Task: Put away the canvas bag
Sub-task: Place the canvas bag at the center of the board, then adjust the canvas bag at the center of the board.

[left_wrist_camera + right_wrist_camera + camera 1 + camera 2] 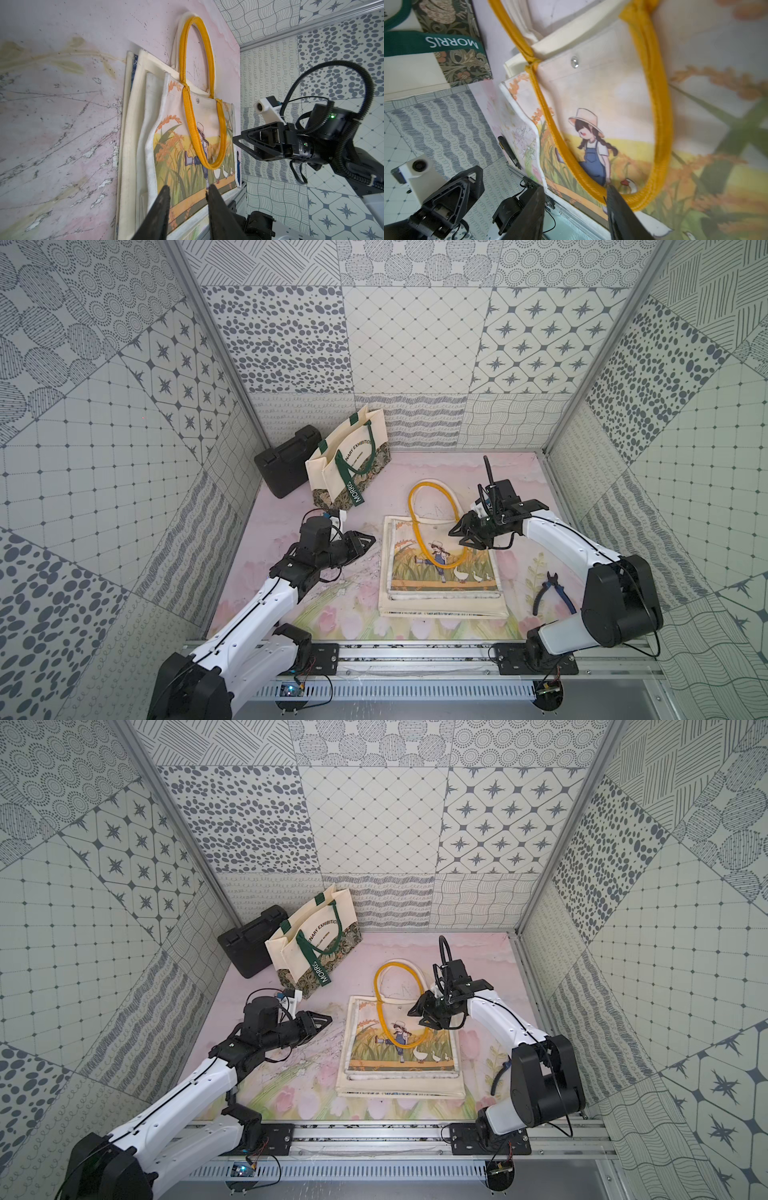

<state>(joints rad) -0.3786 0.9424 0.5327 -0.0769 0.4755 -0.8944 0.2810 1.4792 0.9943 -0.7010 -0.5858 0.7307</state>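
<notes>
The canvas bag [419, 576] [374, 1052] lies flat on the mat, printed with a girl and geese. One yellow handle [411, 506] loops toward the back; the other is folded down over the picture [660, 116]. My right gripper [457, 538] [574, 187] is open, hovering over the bag's right upper part beside the folded handle, with nothing between its fingers. My left gripper [365, 543] [189, 187] is open and empty, left of the bag and apart from it. In the left wrist view the bag [176, 145] lies ahead of the jaws.
A cream tote with green straps [332, 472] stands open at the back left, next to a black case [282, 468]. Blue-handled pliers [552, 593] lie right of the bag. A larger folded cream cloth [440, 608] lies under the bag. Patterned walls enclose three sides.
</notes>
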